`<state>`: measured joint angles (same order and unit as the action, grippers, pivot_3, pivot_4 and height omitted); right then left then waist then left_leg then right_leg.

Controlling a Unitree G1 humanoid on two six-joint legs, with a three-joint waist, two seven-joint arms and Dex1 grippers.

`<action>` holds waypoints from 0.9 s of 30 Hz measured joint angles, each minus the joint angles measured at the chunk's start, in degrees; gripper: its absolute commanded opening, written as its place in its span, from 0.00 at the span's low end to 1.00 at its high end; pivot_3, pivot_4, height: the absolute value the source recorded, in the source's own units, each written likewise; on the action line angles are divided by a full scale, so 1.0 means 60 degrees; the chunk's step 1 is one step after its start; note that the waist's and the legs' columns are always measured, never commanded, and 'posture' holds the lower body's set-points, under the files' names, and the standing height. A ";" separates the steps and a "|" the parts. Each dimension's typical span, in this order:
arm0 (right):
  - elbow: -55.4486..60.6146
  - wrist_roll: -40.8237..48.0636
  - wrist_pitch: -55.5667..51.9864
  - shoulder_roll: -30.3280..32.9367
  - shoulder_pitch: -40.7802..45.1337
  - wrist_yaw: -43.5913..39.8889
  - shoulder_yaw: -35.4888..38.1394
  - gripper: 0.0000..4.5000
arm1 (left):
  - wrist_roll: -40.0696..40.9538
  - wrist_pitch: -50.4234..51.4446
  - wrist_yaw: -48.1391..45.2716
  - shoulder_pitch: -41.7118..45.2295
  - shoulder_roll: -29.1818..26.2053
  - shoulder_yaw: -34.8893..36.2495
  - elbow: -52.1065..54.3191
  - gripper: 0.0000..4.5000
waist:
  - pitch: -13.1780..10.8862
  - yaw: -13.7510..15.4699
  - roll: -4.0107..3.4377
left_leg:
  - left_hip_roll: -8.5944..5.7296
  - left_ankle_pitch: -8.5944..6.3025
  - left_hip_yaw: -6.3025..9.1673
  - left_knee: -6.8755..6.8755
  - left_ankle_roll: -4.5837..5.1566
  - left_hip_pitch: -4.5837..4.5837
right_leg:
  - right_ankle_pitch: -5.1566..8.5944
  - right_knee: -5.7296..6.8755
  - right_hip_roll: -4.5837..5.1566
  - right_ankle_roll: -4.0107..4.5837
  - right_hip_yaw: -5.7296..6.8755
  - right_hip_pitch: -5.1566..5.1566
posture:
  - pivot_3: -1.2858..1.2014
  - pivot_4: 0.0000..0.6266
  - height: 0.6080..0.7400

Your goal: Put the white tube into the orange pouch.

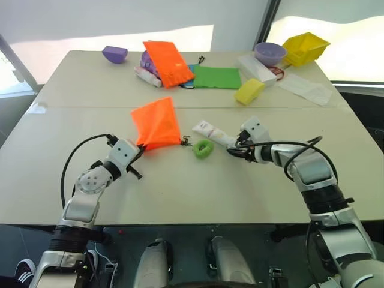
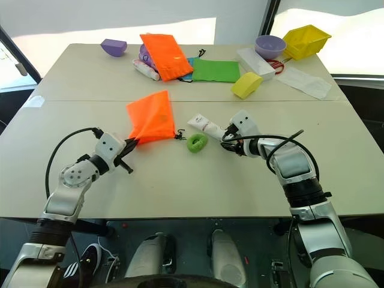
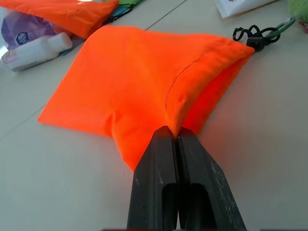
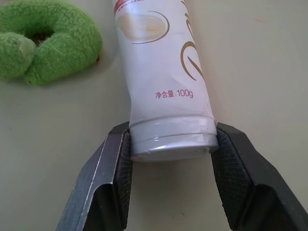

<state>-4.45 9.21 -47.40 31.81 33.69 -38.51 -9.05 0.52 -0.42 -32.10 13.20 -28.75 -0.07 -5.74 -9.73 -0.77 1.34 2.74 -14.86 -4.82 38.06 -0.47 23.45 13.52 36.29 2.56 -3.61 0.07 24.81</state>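
- Right hand: its two black fingers flank the capped end of the white tube, both pads pressed against the cap, so the hand is closed on the tube.
- White tube: lies flat on the tabletop, its far end pointing toward the orange pouch; pink and gold print shows on its body.
- Green ring: a soft, fuzzy loop resting just beside the tube, between the tube and the pouch.
- Left hand: fingers fully together, pinching a corner of the orange pouch at its seamed edge.
- Orange pouch: lifted slightly at the pinched corner, the rest spread on the tabletop; a dark cord with a green clip trails from the end nearest the ring.
- Far side of the tabletop: a second orange pouch, a green pouch, a yellow sponge, a purple bowl and a yellow bin.
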 measured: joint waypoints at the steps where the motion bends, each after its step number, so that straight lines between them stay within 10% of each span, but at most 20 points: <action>1: 0.0039 0.0005 0.0013 0.0004 -0.0034 -0.0005 0.0013 0.40 | 0.0000 -0.0003 -0.0002 0.0000 0.0000 -0.0002 0.0000 0.00 | 0.0000 0.0001 0.0000 | 0.0000 0.0000 0.0000 0.0000 0.0000 0.0000 | 0.0000 0.0000 0.0000 -0.0001 0.0000 0.0000 | 0.52 0.24 1.00; 14: 0.4391 0.2497 -0.1288 0.0808 -0.1078 -0.1649 0.0750 0.40 | 0.0026 0.0034 -0.0015 0.0171 0.0029 -0.0037 0.0030 0.00 | 0.0002 0.0006 0.0003 | 0.0008 -0.0002 0.0020 -0.0014 0.0002 0.0012 | -0.0005 -0.0002 0.0001 -0.0011 0.0013 0.0010 | 0.52 0.24 1.00; 27: 0.4266 0.1447 -0.1594 -0.1194 -0.1795 0.1046 -0.1181 0.40 | 0.0242 0.1122 -0.0054 -0.0120 -0.0066 0.0069 0.1431 0.00 | 0.0001 -0.0001 0.0003 | 0.0003 -0.0002 0.0005 -0.0004 0.0002 0.0020 | 0.0003 -0.0015 0.0011 0.0025 0.0005 0.0013 | 0.52 0.24 1.00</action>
<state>21.14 17.89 -56.96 24.64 22.92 -32.24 -16.14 1.97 6.32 -32.42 12.48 -29.15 0.34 2.85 -9.73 -0.78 1.36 2.76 -14.87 -4.79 38.04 -0.46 23.57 13.54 36.21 2.63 -3.46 0.10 24.88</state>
